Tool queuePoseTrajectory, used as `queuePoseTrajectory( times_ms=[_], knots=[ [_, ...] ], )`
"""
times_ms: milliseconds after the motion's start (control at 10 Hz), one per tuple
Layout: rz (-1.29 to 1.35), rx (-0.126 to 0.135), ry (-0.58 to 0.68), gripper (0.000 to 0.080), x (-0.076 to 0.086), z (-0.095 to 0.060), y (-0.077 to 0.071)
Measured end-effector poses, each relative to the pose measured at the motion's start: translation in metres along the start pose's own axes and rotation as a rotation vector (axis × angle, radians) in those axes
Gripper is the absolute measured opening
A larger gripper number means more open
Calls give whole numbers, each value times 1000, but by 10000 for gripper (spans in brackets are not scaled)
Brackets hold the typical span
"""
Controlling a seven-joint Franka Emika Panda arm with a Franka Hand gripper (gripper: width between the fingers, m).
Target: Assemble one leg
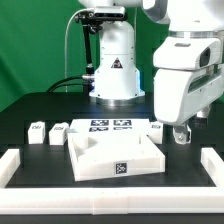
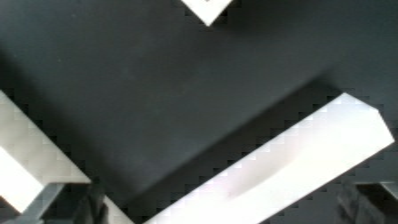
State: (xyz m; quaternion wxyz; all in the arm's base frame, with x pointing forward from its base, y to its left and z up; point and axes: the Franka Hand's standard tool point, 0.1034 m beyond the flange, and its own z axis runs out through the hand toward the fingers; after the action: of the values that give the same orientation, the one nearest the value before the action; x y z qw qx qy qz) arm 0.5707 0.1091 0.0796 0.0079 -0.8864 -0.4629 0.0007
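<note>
White stubby plastic leg point(image 1: 58, 129), square-tagged, near matte white tray-like tabletop point(image 1: 100, 162)

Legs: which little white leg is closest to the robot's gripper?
The leg farthest toward the exterior view's right. All the others lie farther toward that view's left.

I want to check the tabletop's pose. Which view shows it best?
The exterior view: the tabletop lies whole and unblocked, mid-scene. The wrist view shows only white fragments against a dark surface; I cannot tell whether any of them is the tabletop.
</note>
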Motion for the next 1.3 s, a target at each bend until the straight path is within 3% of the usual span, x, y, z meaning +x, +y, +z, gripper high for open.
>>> queuePoseTrajectory(
  times_ms=[800,1100,1200,1300],
  knots=[
    [-6,-6,7,650,-1,1,0],
    [-217,-85,73,650,-45,15,-20],
    [-297,-83,59,650,-54,20,-22],
    [-254,-81,61,650,-52,18,-21]
  ],
)
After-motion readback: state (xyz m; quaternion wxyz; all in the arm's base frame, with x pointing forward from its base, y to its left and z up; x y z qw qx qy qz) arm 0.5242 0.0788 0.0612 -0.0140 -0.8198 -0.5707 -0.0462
